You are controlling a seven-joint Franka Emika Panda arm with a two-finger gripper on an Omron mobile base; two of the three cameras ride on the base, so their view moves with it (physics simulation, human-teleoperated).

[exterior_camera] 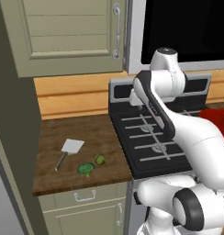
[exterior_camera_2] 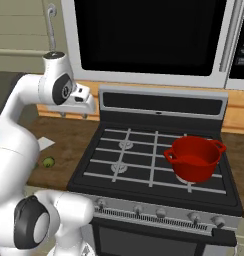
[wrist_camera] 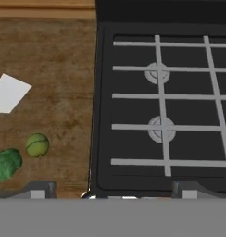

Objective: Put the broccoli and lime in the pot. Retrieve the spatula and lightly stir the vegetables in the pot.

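The dark green broccoli (exterior_camera: pixel 86 169) and the round yellow-green lime (exterior_camera: pixel 99 159) lie side by side near the front of the wooden counter (exterior_camera: pixel 63 133), left of the stove. The spatula (exterior_camera: pixel 70 149) lies just behind them, its pale blade pointing away from the counter's front edge. The red pot (exterior_camera_2: pixel 195 157) stands on the front right burner with nothing visible inside. My gripper (exterior_camera_2: pixel 74 115) hovers open and holds nothing, high above the stove's left edge. In the hand view the gripper (wrist_camera: pixel 112 192) looks down on the lime (wrist_camera: pixel 37 145), the broccoli (wrist_camera: pixel 6 164) and the spatula blade (wrist_camera: pixel 9 92).
The black stove (exterior_camera_2: pixel 154 150) has grey grates and a raised back panel. A microwave (exterior_camera_2: pixel 149 35) hangs above it, and cabinets (exterior_camera: pixel 68 32) hang over the counter. A dark wall (exterior_camera: pixel 13 137) bounds the counter on the left.
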